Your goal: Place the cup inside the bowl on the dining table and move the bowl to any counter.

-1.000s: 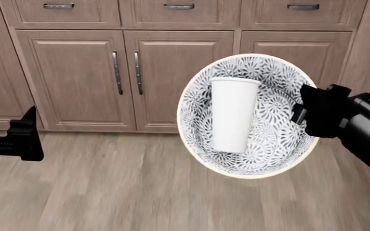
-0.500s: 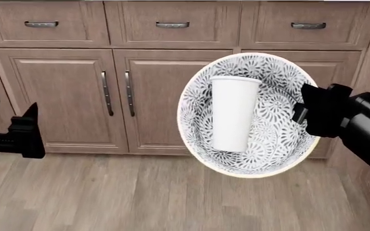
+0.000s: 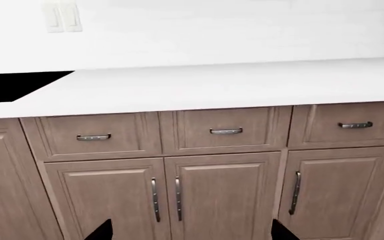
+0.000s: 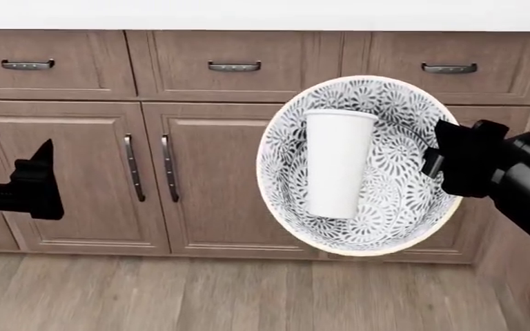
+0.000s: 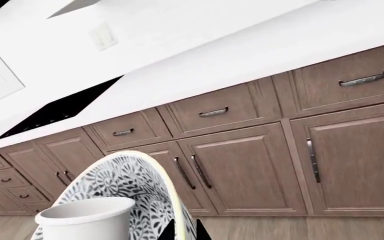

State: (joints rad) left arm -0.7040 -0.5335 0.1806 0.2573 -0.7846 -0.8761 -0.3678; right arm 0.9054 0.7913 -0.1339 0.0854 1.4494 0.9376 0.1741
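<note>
Head view is showing the bowl (image 4: 361,165) in mid-air in front of brown cabinet doors (image 4: 219,179), tilted so its patterned inside is facing the camera. The cup (image 4: 339,164) is lying inside it, long axis running 12 to 6 o'clock, open rim toward 12. The right gripper (image 4: 435,162) is sitting at the bowl's 3 o'clock edge, pinching the rim, jaws nearly closed on it. The left gripper (image 4: 39,183) is hanging well apart at 9 o'clock, holding nothing; jaw gap hidden here.

Left wrist view is adding what head view barely catches: the counter (image 3: 232,85), a dark cooktop (image 3: 15,85), and two fingertips (image 3: 100,231) spread wide apart. Right wrist view is showing the counter too, plus the bowl rim and cup mouth close by the fingertips (image 5: 167,231).
</note>
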